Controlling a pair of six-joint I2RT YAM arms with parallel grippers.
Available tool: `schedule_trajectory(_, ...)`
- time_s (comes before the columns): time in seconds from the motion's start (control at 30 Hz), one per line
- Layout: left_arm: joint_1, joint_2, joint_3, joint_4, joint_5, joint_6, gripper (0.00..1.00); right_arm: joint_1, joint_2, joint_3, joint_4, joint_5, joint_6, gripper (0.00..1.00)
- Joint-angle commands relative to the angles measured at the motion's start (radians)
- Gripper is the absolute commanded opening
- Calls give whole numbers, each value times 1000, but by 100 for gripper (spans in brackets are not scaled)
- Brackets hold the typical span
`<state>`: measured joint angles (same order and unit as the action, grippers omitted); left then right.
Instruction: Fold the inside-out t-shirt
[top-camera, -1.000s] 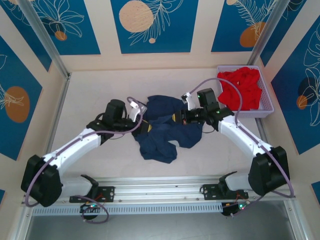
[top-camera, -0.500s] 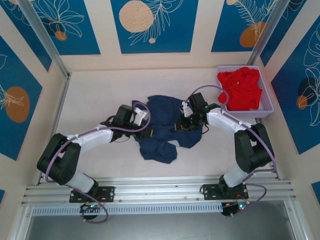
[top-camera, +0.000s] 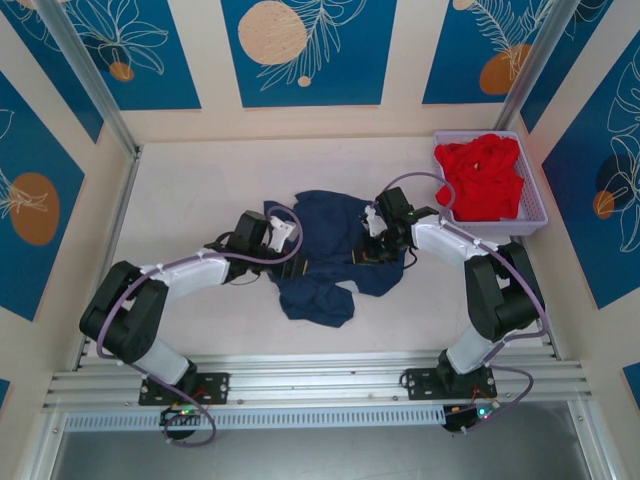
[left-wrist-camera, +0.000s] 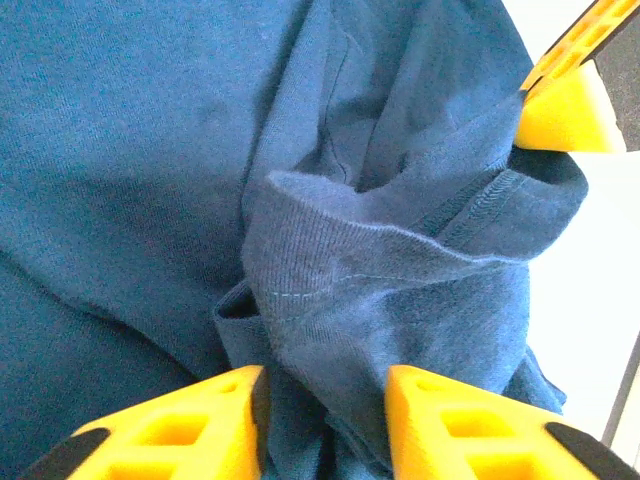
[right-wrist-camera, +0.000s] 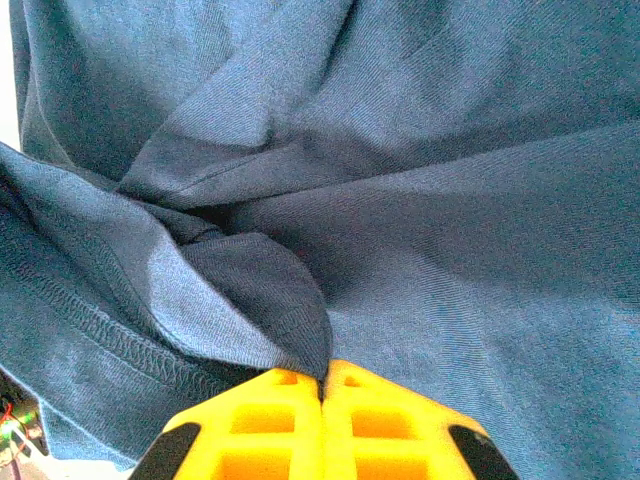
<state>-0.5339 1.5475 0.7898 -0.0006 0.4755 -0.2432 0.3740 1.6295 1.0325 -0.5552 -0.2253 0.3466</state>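
The pale surface (top-camera: 200, 200) carries the inside-out t-shirt (top-camera: 330, 255), a crumpled navy heap at its middle, so folding proper has not begun; this looks like the grab-and-spread step. The left tool (left-wrist-camera: 325, 420) stands narrowly apart around a hemmed fold. The right tool (right-wrist-camera: 322, 395) pinches cloth tight. Next, the left should close.

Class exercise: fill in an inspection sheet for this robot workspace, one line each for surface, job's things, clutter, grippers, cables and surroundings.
Surface: pale table, bare around the cloth.
Job's things: navy t-shirt, crumpled mid-table, unfolded.
Clutter: red garment heaped in a lavender basket, far right corner.
Grippers: left gripper open astride a hemmed fold; right gripper shut on a pinch of shirt.
Cables: purple cable along each arm.
Surroundings: blue leaf-print wall panels.
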Motion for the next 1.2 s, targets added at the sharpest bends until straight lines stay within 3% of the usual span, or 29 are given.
schedule_trajectory(0.0, 12, -4, 32, -30, 11, 29, 40, -6, 18, 32, -23, 1, -20, 5)
schedule_trajectory(0.33, 81, 65, 110, -8, 214, -27, 63, -6, 16, 35, -22, -6, -27, 5)
schedule_trajectory(0.73, 93, 177, 206, -29, 254, -27, 69, -3, 11, 39, -22, -9, -28, 5)
schedule_trajectory(0.97, 93, 226, 244, -9, 281, -34, 55, -1, 1, 41, -25, -4, -31, 5)
schedule_trajectory(1.17, 93, 241, 255, -4, 305, -37, 30, -2, 6, 47, -26, -3, -30, 5)
